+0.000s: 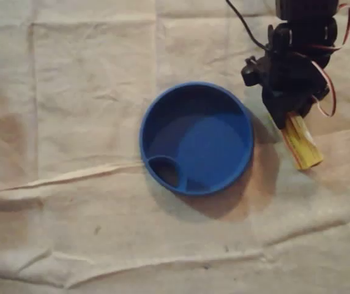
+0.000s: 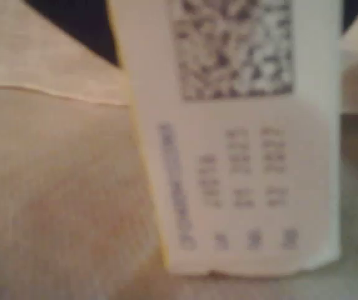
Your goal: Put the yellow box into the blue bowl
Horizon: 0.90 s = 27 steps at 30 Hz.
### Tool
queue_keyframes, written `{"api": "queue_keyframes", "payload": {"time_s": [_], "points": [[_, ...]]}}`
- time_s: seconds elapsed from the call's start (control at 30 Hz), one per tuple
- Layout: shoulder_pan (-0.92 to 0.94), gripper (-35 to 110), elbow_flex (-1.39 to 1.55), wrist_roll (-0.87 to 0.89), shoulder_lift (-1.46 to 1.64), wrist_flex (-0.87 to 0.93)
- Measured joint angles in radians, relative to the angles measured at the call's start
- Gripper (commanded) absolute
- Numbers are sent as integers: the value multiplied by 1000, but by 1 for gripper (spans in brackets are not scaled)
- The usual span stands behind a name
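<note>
The gripper [image 1: 290,116] is clamped on the yellow box [image 1: 302,146] near the cloth's [image 1: 71,110] right edge, just beside the blue bowl [image 1: 145,141], which sits mid-cloth and holds nothing. The carry should go leftward in the overhead view, past the rim, and release low over the bowl's middle.

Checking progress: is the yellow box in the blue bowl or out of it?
Out. In the overhead view the yellow box is right of the blue bowl, outside its rim.

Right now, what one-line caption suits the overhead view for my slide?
The pincer holds the yellow box just right of the blue bowl, over a creased beige cloth.
</note>
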Motion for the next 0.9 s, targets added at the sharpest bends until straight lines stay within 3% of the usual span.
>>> {"api": "queue_keyframes", "payload": {"time_s": [0.27,0.63,0.9], "points": [[0,0,2,107,52,37],[3,0,2,232,371,360],[135,0,2,298,600,468]]}}
